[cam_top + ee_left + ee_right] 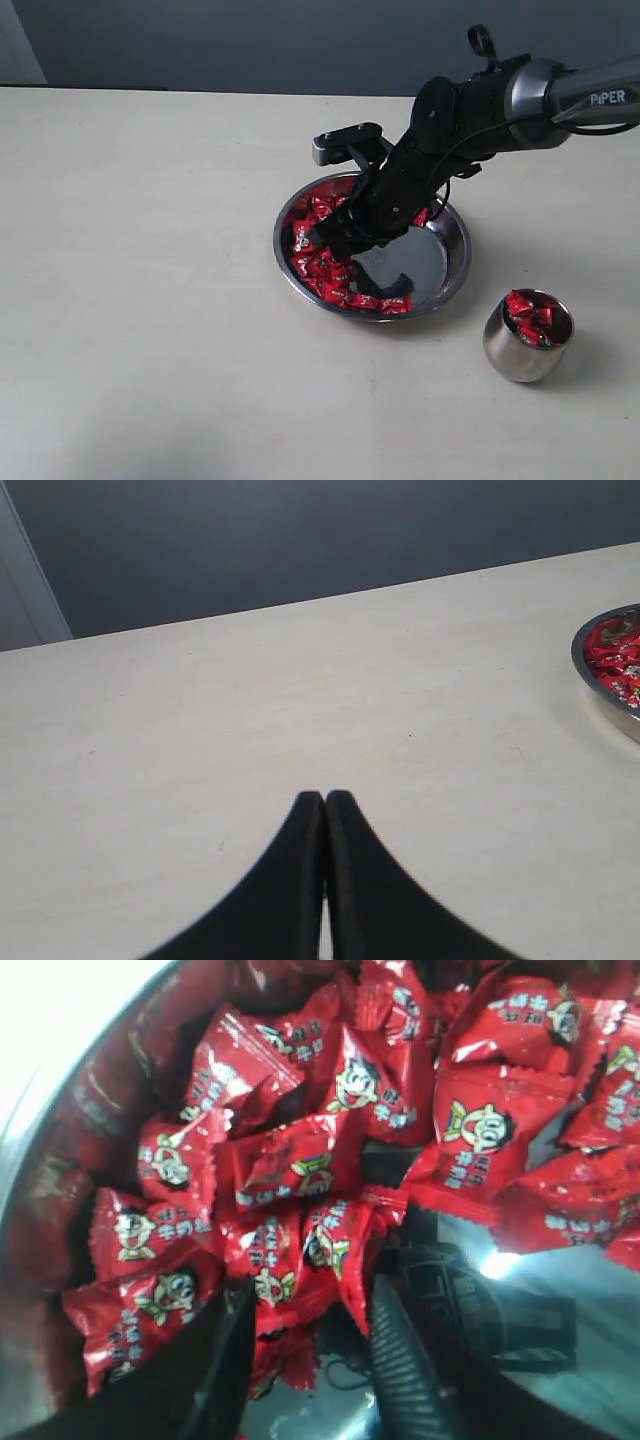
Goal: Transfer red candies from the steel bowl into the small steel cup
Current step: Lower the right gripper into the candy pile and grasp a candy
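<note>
My right pincer (315, 1305): jaws apart, tips down among candies (300, 1165) in bowl (445, 250) | my left pincer (324, 800): jaws together, over table (200, 700) | cup (510, 358): upright near bowl, not touching it, several candies inside

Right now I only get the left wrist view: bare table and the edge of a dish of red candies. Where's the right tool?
Observer: The right tool is down inside the bowl, among the red candies piled on its left side.
Operator: Is it gripping one?
Observer: It doesn't look like it. The right wrist view shows its jaws apart, with candies lying between and around the tips.
Operator: And the cup?
Observer: The cup stands upright on the table, right of the bowl and apart from it, with a few red candies inside.
</note>
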Controlling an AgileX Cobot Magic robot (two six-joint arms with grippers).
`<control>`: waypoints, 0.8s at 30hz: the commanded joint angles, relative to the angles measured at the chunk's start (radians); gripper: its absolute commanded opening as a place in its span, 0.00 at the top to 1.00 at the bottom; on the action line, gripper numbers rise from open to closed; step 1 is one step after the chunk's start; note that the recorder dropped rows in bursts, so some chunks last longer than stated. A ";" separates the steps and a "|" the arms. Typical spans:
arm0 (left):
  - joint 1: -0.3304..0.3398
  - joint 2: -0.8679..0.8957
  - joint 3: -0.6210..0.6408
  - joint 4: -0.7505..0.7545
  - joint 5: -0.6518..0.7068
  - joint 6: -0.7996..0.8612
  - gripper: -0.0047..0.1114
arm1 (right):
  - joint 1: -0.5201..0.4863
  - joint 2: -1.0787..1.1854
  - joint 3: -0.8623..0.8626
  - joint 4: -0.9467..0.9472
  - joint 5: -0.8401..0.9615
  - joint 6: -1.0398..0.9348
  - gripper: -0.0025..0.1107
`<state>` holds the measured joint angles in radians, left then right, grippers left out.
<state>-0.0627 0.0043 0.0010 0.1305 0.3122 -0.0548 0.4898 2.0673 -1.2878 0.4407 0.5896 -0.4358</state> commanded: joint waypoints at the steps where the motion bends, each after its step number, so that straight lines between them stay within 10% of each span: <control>1: -0.008 -0.004 -0.001 0.002 -0.005 -0.006 0.96 | 0.000 0.023 -0.006 0.006 -0.035 -0.012 0.64; 24: -0.008 -0.004 -0.001 0.002 -0.005 -0.006 0.96 | 0.000 0.054 -0.058 0.002 -0.018 -0.012 0.68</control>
<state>-0.0627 0.0043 0.0010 0.1305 0.3122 -0.0548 0.4898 2.1160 -1.3404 0.4484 0.5733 -0.4400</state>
